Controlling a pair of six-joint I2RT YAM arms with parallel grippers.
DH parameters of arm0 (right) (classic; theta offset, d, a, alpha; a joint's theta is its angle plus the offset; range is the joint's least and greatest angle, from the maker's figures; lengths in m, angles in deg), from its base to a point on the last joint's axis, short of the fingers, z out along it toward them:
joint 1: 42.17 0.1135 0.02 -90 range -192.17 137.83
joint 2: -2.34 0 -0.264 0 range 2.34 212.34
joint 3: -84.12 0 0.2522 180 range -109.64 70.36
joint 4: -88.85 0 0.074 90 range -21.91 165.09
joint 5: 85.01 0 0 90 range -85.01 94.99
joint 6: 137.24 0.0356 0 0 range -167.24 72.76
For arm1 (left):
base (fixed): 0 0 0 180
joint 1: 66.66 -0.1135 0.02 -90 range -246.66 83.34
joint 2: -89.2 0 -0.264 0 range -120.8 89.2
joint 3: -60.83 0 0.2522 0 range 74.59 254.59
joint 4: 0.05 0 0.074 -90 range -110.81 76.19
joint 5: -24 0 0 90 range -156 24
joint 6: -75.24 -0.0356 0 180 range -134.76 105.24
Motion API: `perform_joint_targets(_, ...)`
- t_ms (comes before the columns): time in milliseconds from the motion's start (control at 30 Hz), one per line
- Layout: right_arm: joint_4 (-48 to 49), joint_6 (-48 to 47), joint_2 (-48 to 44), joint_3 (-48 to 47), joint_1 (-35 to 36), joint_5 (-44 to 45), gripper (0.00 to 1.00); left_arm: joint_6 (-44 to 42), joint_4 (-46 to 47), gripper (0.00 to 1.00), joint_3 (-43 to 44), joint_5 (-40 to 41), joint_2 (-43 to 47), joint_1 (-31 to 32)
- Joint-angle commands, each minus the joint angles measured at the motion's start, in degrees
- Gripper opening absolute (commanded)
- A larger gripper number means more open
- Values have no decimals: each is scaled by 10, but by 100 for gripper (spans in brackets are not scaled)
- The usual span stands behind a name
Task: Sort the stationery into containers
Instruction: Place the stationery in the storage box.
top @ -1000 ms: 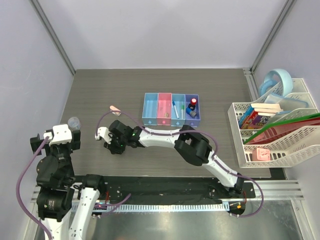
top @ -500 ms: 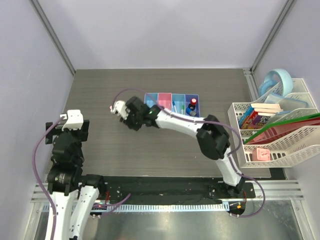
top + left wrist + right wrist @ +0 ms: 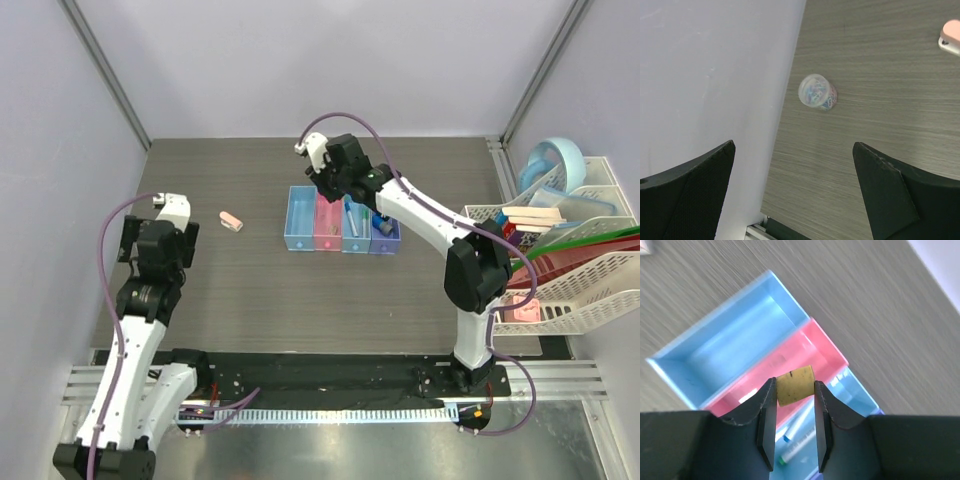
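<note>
My left tool [image 3: 794,150] hangs above the table [image 3: 880,125] with its fingers spread wide and nothing between them. Just ahead of it, close to the wall, lies the clear round jar [image 3: 817,92], on a line that runs between the two fingers. I judge that is why I hold the tool open and aimed so: it is set up to come down around the jar. Ahead and off to the right of that tool, the pink stapler [image 3: 231,221] lies loose on the table, well apart from the containers [image 3: 290,235], so it is yet to be sorted. Further right, my right tool [image 3: 794,389] is closed on the tan block [image 3: 796,382], pinching it by two opposite sides so that it hangs clear of everything. Below the tool is the pink bin [image 3: 827,347], with the empty light blue bin [image 3: 715,357] on one side and, on the other, the bin that already holds the two white pens [image 3: 790,437]. I carry the block there, I think, to let it drop into the pink bin; how high above the rim it hangs I cannot tell.
</note>
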Motion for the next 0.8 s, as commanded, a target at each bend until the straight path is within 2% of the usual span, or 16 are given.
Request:
perform_joint_targets(0,11,-1,-36,46,-31,8,12,26,62,100,17,18,-60,-4)
perform_joint_targets(133,41,-2,-39,88,-49,0,13,36,124,100,-15,11,-97,-8)
perform_joint_targets(267,58,-3,-36,116,-55,-24,15,55,148,100,-11,8,-156,-25)
perform_joint_targets(400,64,-2,-31,118,-55,-31,15,72,164,100,9,-4,-219,-56)
perform_joint_targets(433,64,-1,-31,116,-55,-31,15,76,168,100,11,-10,-227,-81)
perform_joint_targets(767,64,7,-13,99,-55,-55,15,108,175,100,40,-18,-310,-160)
